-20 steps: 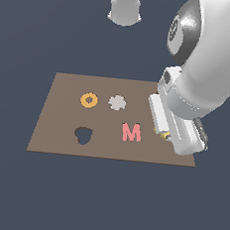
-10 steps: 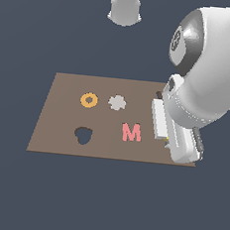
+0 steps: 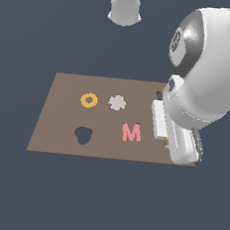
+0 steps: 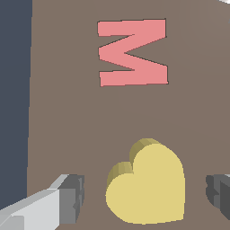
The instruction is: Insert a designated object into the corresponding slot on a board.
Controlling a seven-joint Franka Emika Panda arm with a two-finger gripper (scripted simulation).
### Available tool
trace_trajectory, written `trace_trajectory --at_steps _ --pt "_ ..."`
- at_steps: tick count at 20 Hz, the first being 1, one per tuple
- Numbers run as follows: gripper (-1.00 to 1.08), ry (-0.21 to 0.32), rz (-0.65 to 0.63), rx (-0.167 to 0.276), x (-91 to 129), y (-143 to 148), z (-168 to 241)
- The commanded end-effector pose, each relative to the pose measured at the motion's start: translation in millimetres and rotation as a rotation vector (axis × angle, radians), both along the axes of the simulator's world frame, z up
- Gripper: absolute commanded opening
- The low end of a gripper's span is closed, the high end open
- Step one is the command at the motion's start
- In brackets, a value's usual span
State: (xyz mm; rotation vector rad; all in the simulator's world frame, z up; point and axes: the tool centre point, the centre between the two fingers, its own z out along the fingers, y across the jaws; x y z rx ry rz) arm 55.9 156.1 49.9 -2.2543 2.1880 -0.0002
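The pale-yellow heart block (image 4: 146, 186) lies flat on the brown board (image 4: 58, 121). My gripper (image 4: 143, 195) is open and straddles it, with one grey fingertip (image 4: 72, 197) on one side and the other fingertip (image 4: 220, 193) on the opposite side. Neither pad touches the heart. In the exterior view my hand (image 3: 177, 138) hangs low over the board's (image 3: 62, 112) right end and hides the heart. The dark heart-shaped slot (image 3: 83, 135) sits near the board's front edge on the exterior view's left, far from the gripper.
A pink M (image 3: 131, 132) lies between the slot and my hand, and it also shows beyond the heart as the pink M (image 4: 132, 51). An orange ring (image 3: 89, 100) and a grey flower piece (image 3: 117, 102) sit along the back. The robot base (image 3: 126, 6) stands behind the board.
My hand has come down lower over the board's right end and turned a little. The pieces on the board have not moved.
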Motion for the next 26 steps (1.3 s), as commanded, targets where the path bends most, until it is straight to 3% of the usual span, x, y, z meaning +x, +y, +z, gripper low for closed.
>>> trace_trajectory --at_steps 1,10,11,26 --pt "1.0 0.0 0.0 0.0 0 0 0" --pt "1.0 0.0 0.002 0.0 -1 0 -20" --pt "-1.0 0.0 0.002 0.0 -1 0 -20" --pt "-1.0 0.001 0.002 0.0 -1 0 -17"
